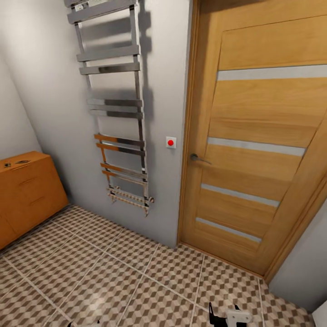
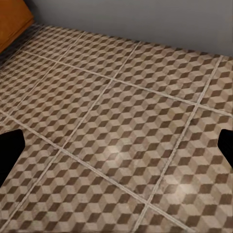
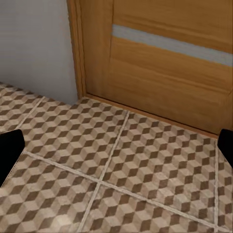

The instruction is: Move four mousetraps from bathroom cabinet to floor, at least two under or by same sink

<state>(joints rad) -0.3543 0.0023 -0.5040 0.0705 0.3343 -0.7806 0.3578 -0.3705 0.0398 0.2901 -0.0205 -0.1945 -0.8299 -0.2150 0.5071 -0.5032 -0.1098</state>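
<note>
Head view: orange-brown cabinet, mousetraps atop.

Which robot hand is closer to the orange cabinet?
Left. The left gripper sees the cabinet corner just across the floor tiles; the right gripper faces the wooden door, farther away.

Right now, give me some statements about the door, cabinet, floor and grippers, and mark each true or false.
1. The wooden door is shut. True.
2. The cabinet stands at the right, beside the door. False: it stands at the left, against the wall.
3. A towel radiator hangs on the wall between cabinet and door. True.
4. The left gripper holds a mousetrap. False: it is open, with only bathroom floor between its fingers.
5. The right gripper is open. True.
</note>
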